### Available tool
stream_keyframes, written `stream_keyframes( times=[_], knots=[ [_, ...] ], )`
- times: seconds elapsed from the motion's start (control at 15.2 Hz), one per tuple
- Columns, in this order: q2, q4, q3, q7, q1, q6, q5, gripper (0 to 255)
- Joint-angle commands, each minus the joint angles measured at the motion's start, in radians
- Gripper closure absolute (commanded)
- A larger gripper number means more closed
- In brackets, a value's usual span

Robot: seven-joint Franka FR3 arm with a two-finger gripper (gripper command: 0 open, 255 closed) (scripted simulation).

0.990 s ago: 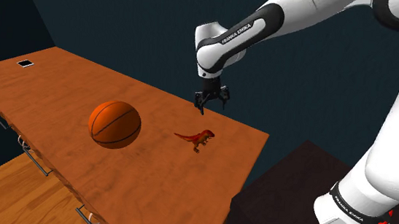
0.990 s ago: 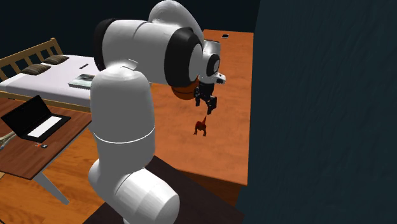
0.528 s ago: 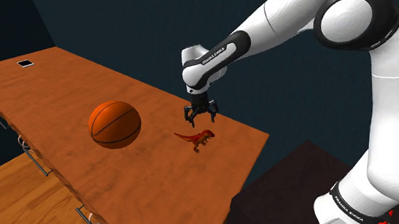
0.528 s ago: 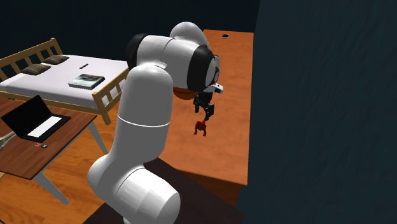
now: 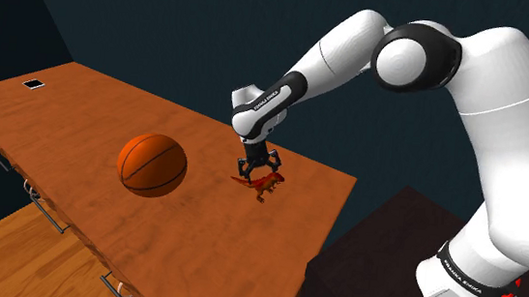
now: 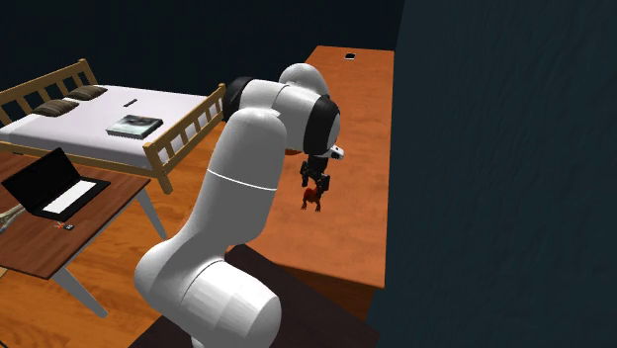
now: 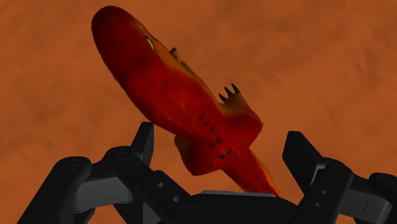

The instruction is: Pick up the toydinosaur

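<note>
A small red toy dinosaur [image 5: 264, 180] stands on the brown wooden tabletop [image 5: 81, 119], near its end by my base. My black gripper [image 5: 260, 170] hangs straight over it, fingertips down around its body. In the wrist view the dinosaur [image 7: 184, 108] lies between the two fingers [image 7: 143, 141], which stand apart on either side and do not clasp it. The gripper [image 7: 219, 156] is open. In the second exterior view the gripper [image 6: 315, 186] sits just above the dinosaur [image 6: 314, 199].
An orange basketball [image 5: 153, 165] rests on the table to the shoulder view's left of the dinosaur. A small dark square object [image 5: 33, 84] lies at the far corner. To the second exterior view's left of the table stand a bed [image 6: 109, 119] and a low desk with a laptop [image 6: 49, 188].
The arm has swung down and toward the shoulder view's left, lowering the open gripper from above the table until its fingers straddle the dinosaur. The dinosaur and ball have not moved.
</note>
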Motion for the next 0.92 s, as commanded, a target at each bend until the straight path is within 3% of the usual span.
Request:
stream_keyframes(
  times=[0.0,0.26,0.33,0.86],
  knots=[
    [0.023,0.005,-0.003,0.0,0.001,0.017,-0.003,0],
    [0.049,0.012,-0.006,-0.001,0.004,0.036,-0.006,0],
    [0.05,0.014,-0.006,-0.001,0.004,0.035,-0.006,255],
    [0.051,0.015,-0.006,-0.001,0.004,0.035,-0.006,255]
  ],
)
